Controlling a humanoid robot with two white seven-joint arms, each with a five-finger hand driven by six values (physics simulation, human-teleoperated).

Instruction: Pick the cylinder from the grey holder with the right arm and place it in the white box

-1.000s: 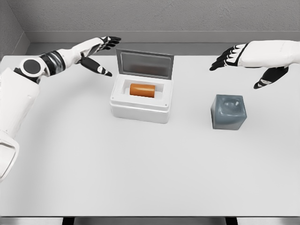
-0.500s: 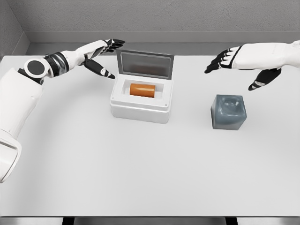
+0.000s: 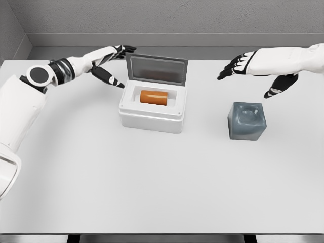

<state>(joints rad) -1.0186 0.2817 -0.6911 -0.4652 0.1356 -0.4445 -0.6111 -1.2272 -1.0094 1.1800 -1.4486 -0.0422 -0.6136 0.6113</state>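
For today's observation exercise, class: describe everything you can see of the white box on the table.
The white box is a squat, matte, plastic-looking case with rounded edges, standing flat on the table left of the grey holder. Its hinged lid, grey inside with a pale rim, stands open at the back. An orange cylinder lies on its side in the recess. Neither hand touches it; the left hand hovers just beside its upper left corner.

A wide white tabletop (image 3: 152,177) fills nearly the whole view, evenly lit with only soft shadows. Behind it runs a grey textured back wall (image 3: 177,15) with a paler band along its base, and a second grey wall (image 3: 10,35) closes in at the left corner.
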